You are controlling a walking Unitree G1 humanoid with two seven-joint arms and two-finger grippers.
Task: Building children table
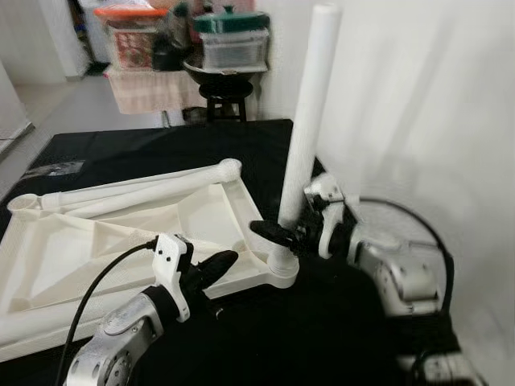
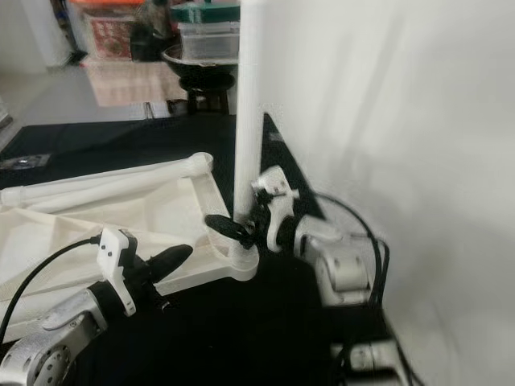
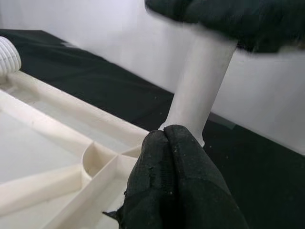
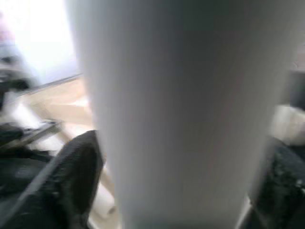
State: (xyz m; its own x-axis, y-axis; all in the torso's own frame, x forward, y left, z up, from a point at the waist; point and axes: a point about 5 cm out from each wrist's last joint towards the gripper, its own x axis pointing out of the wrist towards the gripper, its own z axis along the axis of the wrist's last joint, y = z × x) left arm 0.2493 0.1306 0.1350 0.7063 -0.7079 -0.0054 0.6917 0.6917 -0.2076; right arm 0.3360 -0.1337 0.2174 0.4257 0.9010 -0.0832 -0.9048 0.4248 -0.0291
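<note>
the left pincer [image 1: 216, 268] is nearest, low at the front, its black fingers [image 3: 176, 191] pressed together with nothing between them, tips just over the near rim of the tabletop [image 1: 96, 241] and pointing toward the corner socket [image 1: 283, 273]. the tabletop is cream plastic, lying upside down on a black mat [image 1: 145, 149], ribs and raised edges facing up. an upright leg [image 1: 306, 137], a white tube, stands in that near right corner socket, leaning a little to the right at the top. the right pincer [image 1: 283, 235] comes in from the right, by the white wall [image 1: 418, 104], and grips the leg low down, just above the socket; the right wrist view shows the tube between its two black fingers [image 4: 76, 176]. a second leg [image 1: 137, 189] lies flat across the far edge of the tabletop, its rounded end at the far right corner. beyond the mat, well apart, a dark stool [image 1: 225, 92] carries a clear box [image 1: 233, 48] with a green lid, and beside it a towel [image 1: 149, 88] hangs under a basket [image 1: 129, 36] with an orange top.
</note>
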